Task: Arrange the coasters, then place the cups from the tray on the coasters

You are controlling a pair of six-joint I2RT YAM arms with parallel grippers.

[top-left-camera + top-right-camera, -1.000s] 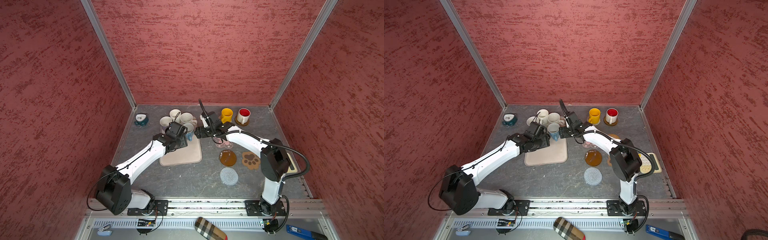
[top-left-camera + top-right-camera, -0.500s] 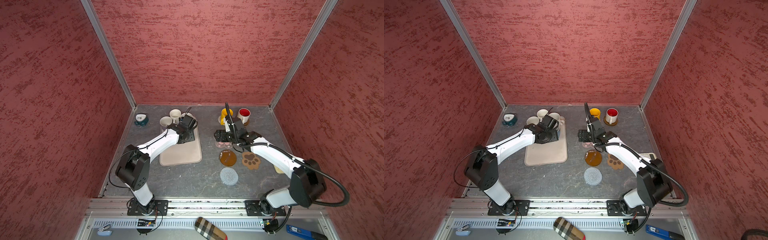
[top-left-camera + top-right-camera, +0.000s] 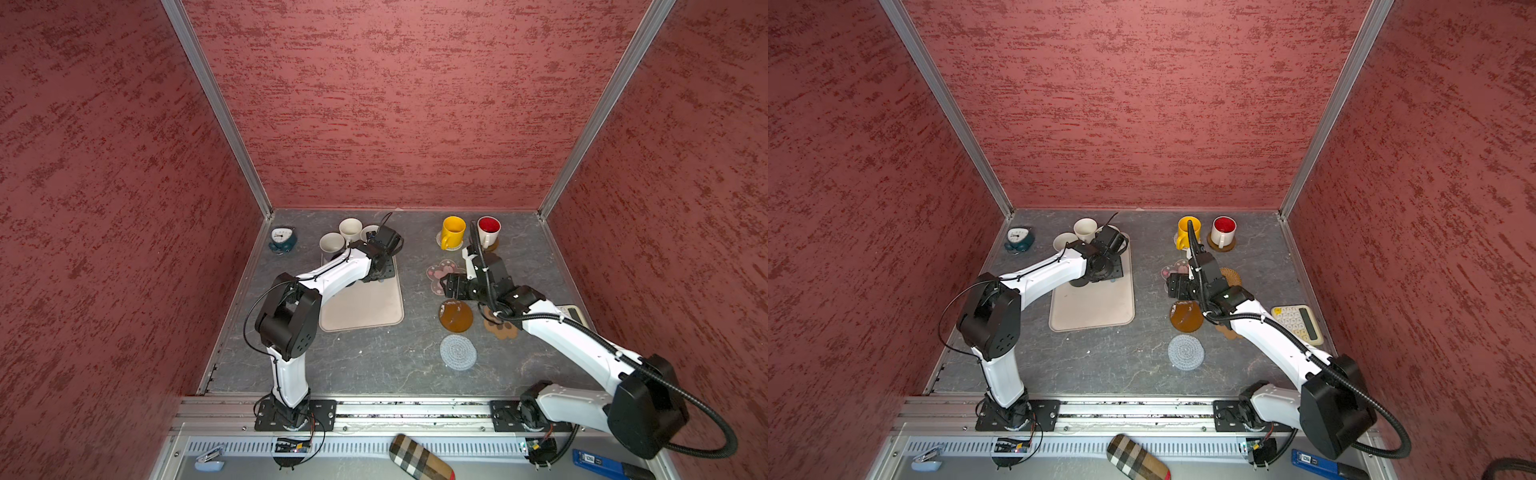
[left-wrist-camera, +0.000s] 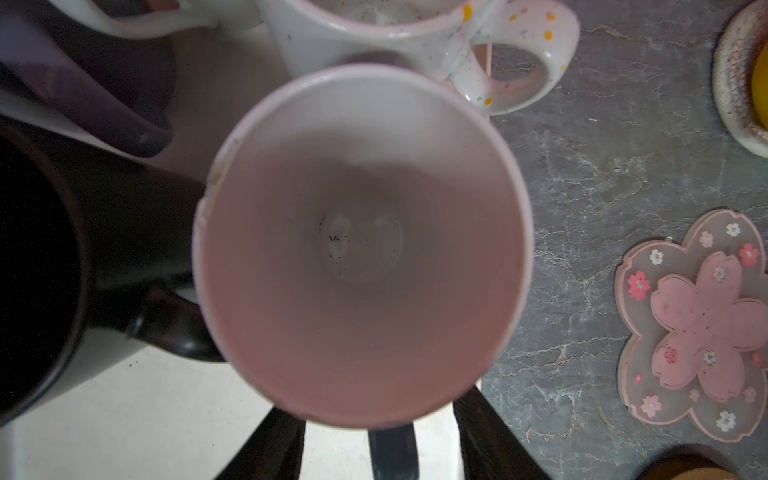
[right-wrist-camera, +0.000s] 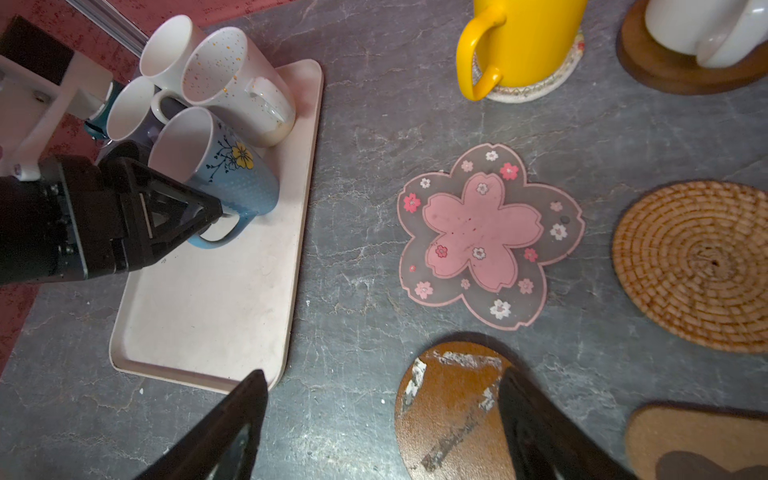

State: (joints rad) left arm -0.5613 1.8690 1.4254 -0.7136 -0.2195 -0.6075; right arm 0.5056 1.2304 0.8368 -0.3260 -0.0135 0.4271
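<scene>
Looking in a top view, you find the left gripper (image 3: 376, 274) over the far end of the tray (image 3: 365, 309). Left wrist: jaws half-spread astride the handle (image 4: 392, 453) of the blue mug (image 4: 357, 249) standing there; ceramic looks hard, slick, chippable, so pinch the handle squarely. Right wrist: right gripper (image 5: 384, 374) wide, empty.

Red textured walls (image 3: 395, 104) enclose a grey marbled tabletop (image 3: 374, 365).
</scene>
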